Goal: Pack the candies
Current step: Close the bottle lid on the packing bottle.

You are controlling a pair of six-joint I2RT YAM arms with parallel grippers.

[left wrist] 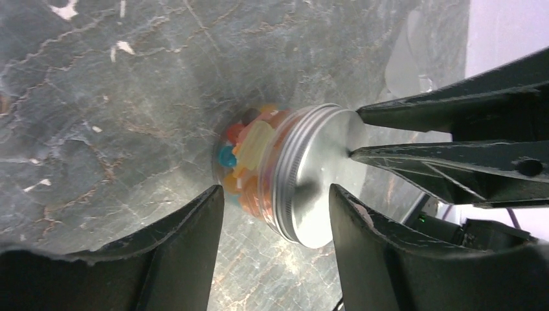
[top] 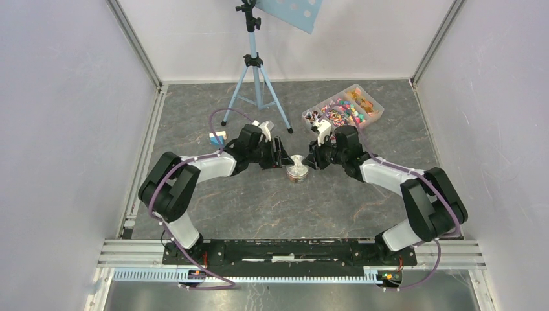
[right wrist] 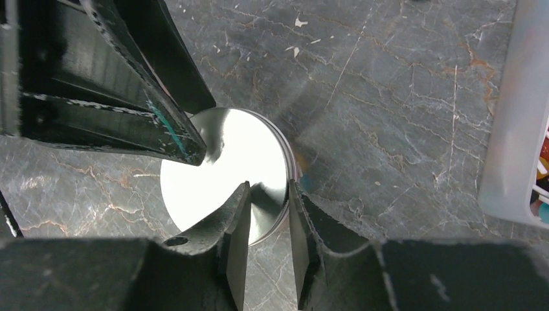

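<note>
A small clear jar [top: 296, 170] with a silver screw lid [left wrist: 324, 175] stands on the table between both grippers, filled with candies [left wrist: 249, 159] in orange, yellow and blue. My left gripper [left wrist: 275, 194] is open, its fingers on either side of the jar without touching it. My right gripper [right wrist: 268, 188] hangs over the lid [right wrist: 220, 162]. Its jaws stand narrowly apart, one finger over the lid top and one just outside the rim. More candies [top: 343, 107] lie in a clear divided tray at the back right.
A blue tripod [top: 256, 84] stands at the back centre. A blue-and-white block [top: 217, 137] lies behind the left arm. The tray's wall [right wrist: 515, 129] is close behind my right gripper. White walls enclose the grey marbled table.
</note>
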